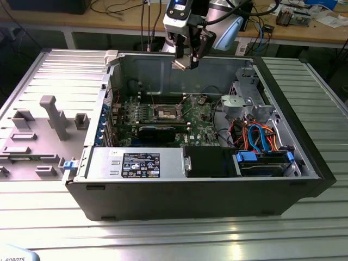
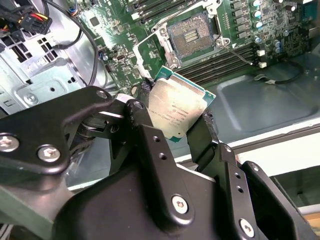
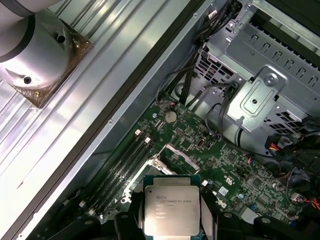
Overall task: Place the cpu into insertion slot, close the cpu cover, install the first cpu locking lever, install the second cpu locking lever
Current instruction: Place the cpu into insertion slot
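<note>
While the tool point(image 2: 177, 102) pinches the cpu point(image 2: 172, 115) by its edges, the insertion slot point(image 1: 166, 113) lies open at six o'clock of it in the exterior view. Placement is in hand; it calls, I judge, for squaring cpu to slot.

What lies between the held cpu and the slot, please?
Nothing but air: in the second wrist view the cpu, clamped in the gripper, hangs clear of the slot.

We count one cpu point(image 2: 176, 109), one insertion slot point(image 2: 192, 34), one tool point(image 2: 177, 103), one green motherboard point(image 3: 235, 170), one round coin cell point(image 3: 170, 117), one open computer case point(image 1: 190, 196), and one ribbed metal desk point(image 1: 163, 236).
</note>
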Robot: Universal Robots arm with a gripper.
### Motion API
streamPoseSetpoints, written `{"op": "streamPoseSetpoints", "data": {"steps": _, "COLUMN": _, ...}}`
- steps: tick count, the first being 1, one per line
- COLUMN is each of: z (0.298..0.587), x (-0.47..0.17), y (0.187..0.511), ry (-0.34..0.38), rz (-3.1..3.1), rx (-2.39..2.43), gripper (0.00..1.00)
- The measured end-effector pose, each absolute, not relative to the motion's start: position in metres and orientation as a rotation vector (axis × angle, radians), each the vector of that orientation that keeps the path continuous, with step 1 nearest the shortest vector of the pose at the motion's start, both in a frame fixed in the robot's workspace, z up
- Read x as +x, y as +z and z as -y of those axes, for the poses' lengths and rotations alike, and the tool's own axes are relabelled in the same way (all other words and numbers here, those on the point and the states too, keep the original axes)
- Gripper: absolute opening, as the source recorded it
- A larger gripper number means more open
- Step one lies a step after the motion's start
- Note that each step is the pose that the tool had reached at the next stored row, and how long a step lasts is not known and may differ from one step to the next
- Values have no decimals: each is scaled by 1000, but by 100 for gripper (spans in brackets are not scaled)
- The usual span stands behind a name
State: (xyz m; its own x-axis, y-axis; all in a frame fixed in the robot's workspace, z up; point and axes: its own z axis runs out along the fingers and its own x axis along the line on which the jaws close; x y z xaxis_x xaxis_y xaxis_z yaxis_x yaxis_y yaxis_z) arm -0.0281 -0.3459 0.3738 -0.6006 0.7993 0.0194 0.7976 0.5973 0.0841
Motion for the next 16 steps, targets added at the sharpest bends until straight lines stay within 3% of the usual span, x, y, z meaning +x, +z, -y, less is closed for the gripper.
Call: {"op": "streamPoseSetpoints", "data": {"steps": 16, "z": 346, "x": -28, "y": 374, "ry": 130, "rz": -2754, "rx": 1459, "gripper": 54}}
